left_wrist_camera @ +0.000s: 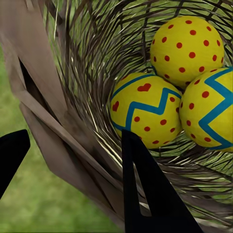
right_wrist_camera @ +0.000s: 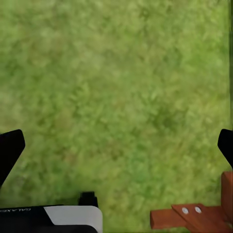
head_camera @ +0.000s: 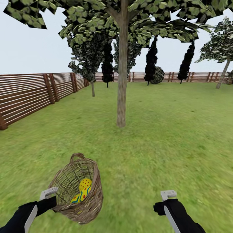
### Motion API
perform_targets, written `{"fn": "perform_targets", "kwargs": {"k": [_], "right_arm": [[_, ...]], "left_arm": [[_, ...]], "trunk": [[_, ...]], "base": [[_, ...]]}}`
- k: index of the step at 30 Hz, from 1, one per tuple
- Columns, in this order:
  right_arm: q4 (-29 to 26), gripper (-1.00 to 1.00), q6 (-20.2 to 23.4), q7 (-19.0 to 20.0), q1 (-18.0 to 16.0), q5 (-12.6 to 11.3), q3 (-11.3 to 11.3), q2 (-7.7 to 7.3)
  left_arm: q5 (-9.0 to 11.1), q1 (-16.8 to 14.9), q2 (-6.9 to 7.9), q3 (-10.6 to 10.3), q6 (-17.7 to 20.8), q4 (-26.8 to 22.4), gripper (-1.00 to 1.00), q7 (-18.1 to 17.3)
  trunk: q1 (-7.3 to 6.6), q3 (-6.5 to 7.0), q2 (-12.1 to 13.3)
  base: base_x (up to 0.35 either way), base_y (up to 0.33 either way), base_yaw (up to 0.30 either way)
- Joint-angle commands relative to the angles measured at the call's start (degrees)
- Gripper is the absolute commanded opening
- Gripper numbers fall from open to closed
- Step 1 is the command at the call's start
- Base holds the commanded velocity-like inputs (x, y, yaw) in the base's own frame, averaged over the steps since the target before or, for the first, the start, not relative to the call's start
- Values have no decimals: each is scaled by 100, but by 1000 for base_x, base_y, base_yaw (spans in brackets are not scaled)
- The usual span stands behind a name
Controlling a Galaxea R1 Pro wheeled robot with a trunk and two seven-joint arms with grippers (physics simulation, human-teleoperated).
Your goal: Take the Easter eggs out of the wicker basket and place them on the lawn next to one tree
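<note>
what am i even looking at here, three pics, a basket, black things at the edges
This is a simulated two-armed robot in a fenced garden. The big picture is from its head camera, looking over both arms at the lawn and a tree. The other two come from cameras by each gripper; the black shapes are the fingers. The left gripper is clamped on the rim of the wicker basket, which hangs tilted above the grass. Its camera looks inside at the three Easter eggs. The right gripper is open and empty over grass.
</note>
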Motion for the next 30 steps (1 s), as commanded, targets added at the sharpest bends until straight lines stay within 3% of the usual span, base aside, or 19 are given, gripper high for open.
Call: {"fn": "perform_targets", "kwargs": {"k": [1,23,30], "right_arm": [[-4,100,19,-57,-7,-60,20,-6],[-4,100,19,-57,-7,-60,17,-6],[-4,100,23,-57,-7,-60,11,-6]], "left_arm": [[74,-5,-2,22,53,-12,-100,-15],[74,-7,-2,22,53,-12,-100,-7],[74,-4,-2,24,53,-12,-100,-15]], "trunk": [[7,-10,-13],[7,65,-13],[7,67,-13]], "base": [[335,0,-283],[335,0,-285],[335,0,-161]]}}
